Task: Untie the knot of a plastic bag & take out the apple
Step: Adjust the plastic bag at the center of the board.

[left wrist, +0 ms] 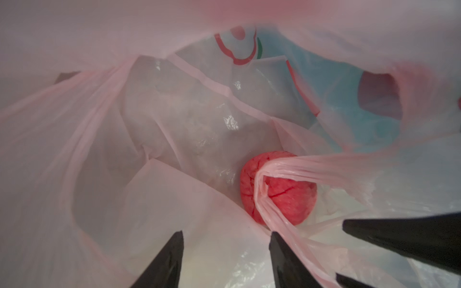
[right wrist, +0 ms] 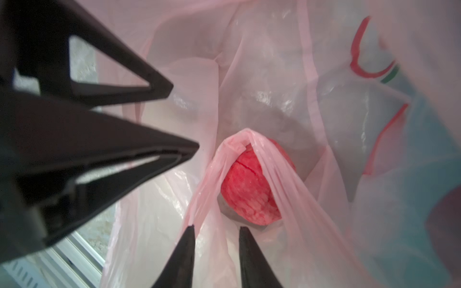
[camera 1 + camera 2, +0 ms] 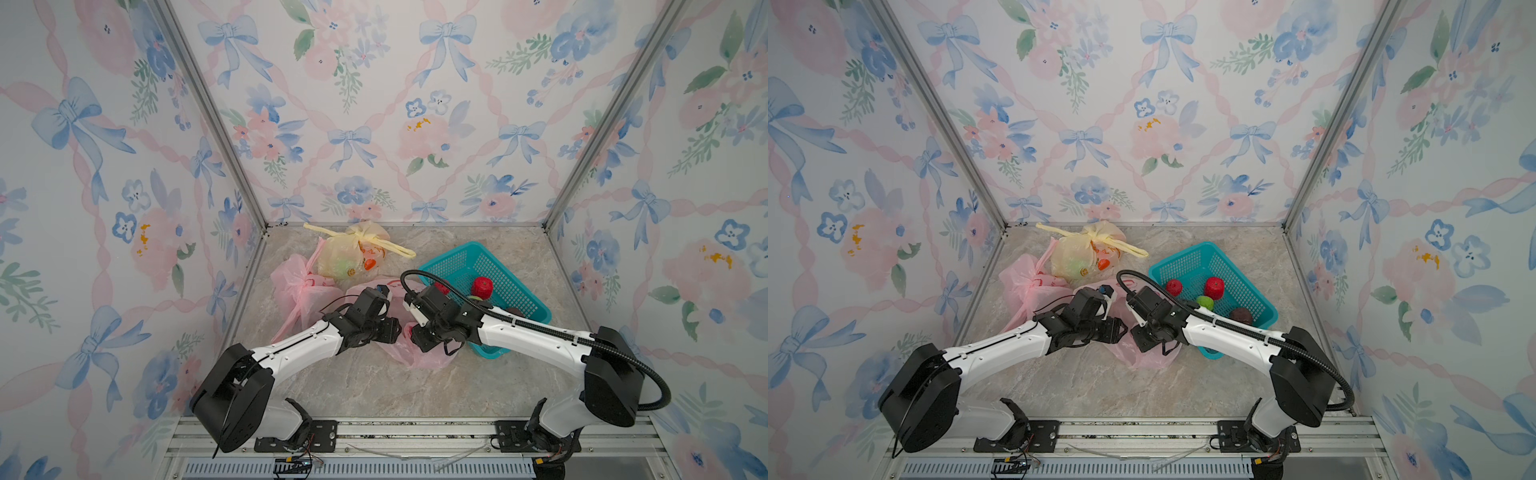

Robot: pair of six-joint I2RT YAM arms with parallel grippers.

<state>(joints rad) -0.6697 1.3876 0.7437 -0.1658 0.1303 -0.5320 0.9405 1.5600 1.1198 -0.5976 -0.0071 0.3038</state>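
The pink plastic bag (image 3: pixel 424 359) lies mid-table with its mouth spread wide; a knot on it is out of view. Inside rests the red apple (image 1: pixel 287 199), partly wrapped by a gathered fold of film (image 2: pixel 249 139). Both arms meet tip to tip over the bag's mouth. My left gripper (image 1: pixel 227 239) is open inside the mouth, only loose film beneath its fingers. My right gripper (image 2: pixel 216 232) is partly open, with only loose film between and beneath its fingers. In the top views both sets of fingertips are hidden under the wrists.
A teal basket (image 3: pixel 1183 253) with several fruits, among them a red one (image 3: pixel 1214 287), stands just right of the bag, under the right arm. A knotted yellow bag (image 3: pixel 357 257) and a second pink bag (image 3: pixel 295 286) lie at the back left.
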